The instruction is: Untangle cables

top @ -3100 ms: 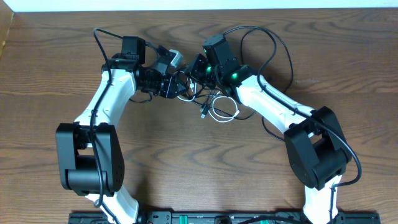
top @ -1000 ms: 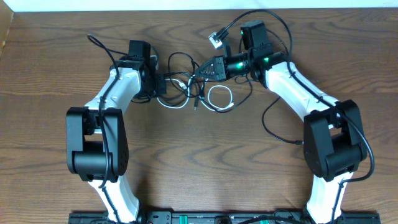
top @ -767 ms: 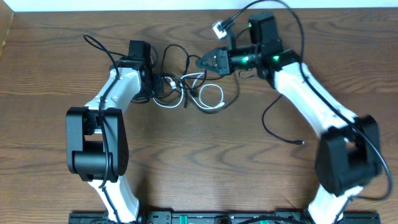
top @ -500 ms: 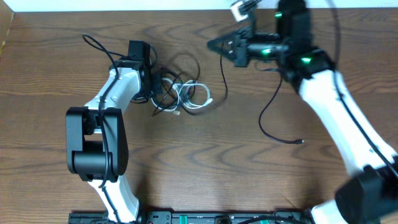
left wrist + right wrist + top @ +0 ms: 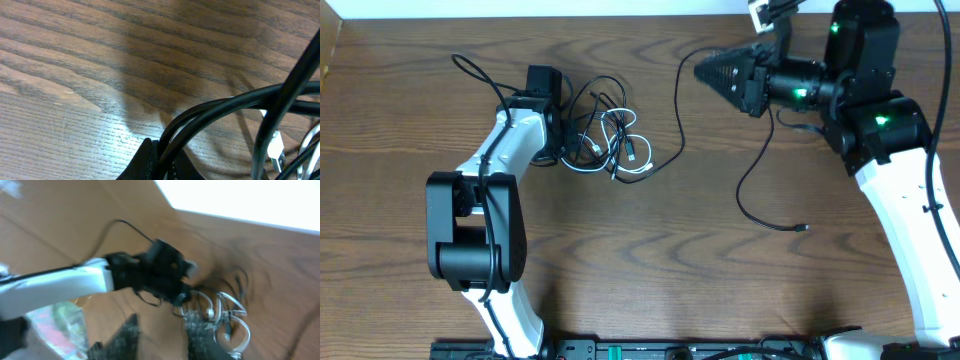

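A tangle of cables [image 5: 610, 140], thin black cords looped with a white one [image 5: 632, 160], lies beside my left gripper [image 5: 566, 140]. In the left wrist view that gripper [image 5: 161, 162] is shut on black cords [image 5: 225, 100], and a white plug [image 5: 275, 148] shows to their right. One black strand [image 5: 681, 110] runs from the tangle's right side up toward my right gripper [image 5: 705, 70]. Another black strand [image 5: 745, 195] ends in a small plug at the right. The right gripper [image 5: 162, 340] hangs raised and open with nothing between its fingers, looking down at the tangle [image 5: 227, 315].
The left arm [image 5: 495, 150] stretches from the table's near edge to the tangle. The right arm [image 5: 900, 190] stands along the right side, its thicker wire above it. A white wall edge [image 5: 570, 8] borders the far side of the brown table.
My right gripper has swung up and to the right, away from the tangle, drawing a black strand out with it, and its jaws have opened. The tangle bunched toward the left gripper.
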You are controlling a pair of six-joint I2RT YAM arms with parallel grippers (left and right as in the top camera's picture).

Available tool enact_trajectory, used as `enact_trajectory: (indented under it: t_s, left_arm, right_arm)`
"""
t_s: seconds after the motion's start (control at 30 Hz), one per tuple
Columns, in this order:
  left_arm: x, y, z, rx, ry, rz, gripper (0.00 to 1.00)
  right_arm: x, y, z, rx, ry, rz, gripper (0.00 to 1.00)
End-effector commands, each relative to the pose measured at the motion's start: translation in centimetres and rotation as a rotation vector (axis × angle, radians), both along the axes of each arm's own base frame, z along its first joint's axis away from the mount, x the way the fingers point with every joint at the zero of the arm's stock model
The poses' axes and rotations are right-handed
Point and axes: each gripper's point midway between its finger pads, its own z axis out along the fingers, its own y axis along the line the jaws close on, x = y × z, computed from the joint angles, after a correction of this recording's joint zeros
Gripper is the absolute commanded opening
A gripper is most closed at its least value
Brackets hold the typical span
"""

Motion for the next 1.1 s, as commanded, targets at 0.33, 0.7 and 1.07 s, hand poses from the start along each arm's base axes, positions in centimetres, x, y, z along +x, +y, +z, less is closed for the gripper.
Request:
enact_trajectory:
  t_s: [0.33, 0.7, 1.07]
  left_arm:
    - [0.0, -0.3, -0.2, -0.027, 0.007, 0.005, 0.17]
    - [-0.2, -0.6, -0.2, -0.063, 0.014, -0.022, 0.73]
    - [-0.5, 2.3, 1.9, -0.134, 0.009, 0.082, 0.84]
  right_arm:
    - [3.8, 0.9, -12.0, -0.218, 0.265, -0.110, 0.54]
    - [3.5, 6.7, -19.6, -0.283, 0.357, 0.009, 0.59]
    - [3.1, 10.1, -25.4, -0.339, 0.367, 0.094, 0.57]
